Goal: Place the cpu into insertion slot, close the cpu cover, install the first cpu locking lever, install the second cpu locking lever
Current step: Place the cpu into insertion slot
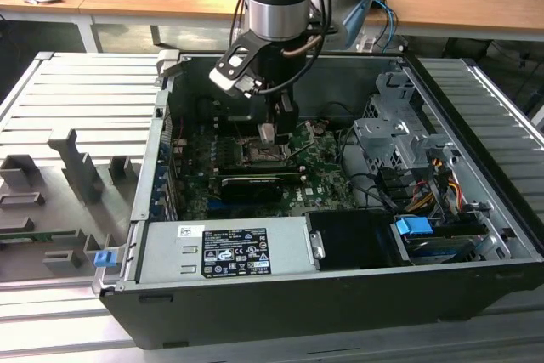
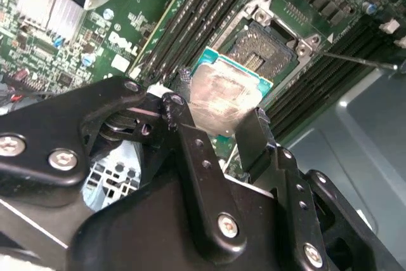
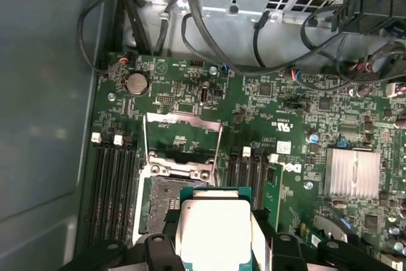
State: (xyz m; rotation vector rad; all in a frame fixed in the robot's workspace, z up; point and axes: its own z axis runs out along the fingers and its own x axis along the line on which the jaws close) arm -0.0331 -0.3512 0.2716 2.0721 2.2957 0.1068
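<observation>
In the exterior view the gripper (image 1: 268,132) hangs inside the open computer case (image 1: 340,295), low over the green board (image 1: 323,180). The second wrist view shows its fingers (image 2: 254,134) pinching the cpu (image 2: 225,96) by its edges, close above the bare socket (image 2: 266,46). In the first wrist view the cpu cover (image 3: 183,118) stands open beside the socket, and memory slots (image 3: 111,182) flank it.

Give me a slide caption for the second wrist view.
The end effector grips the cpu over the open motherboard socket.
</observation>
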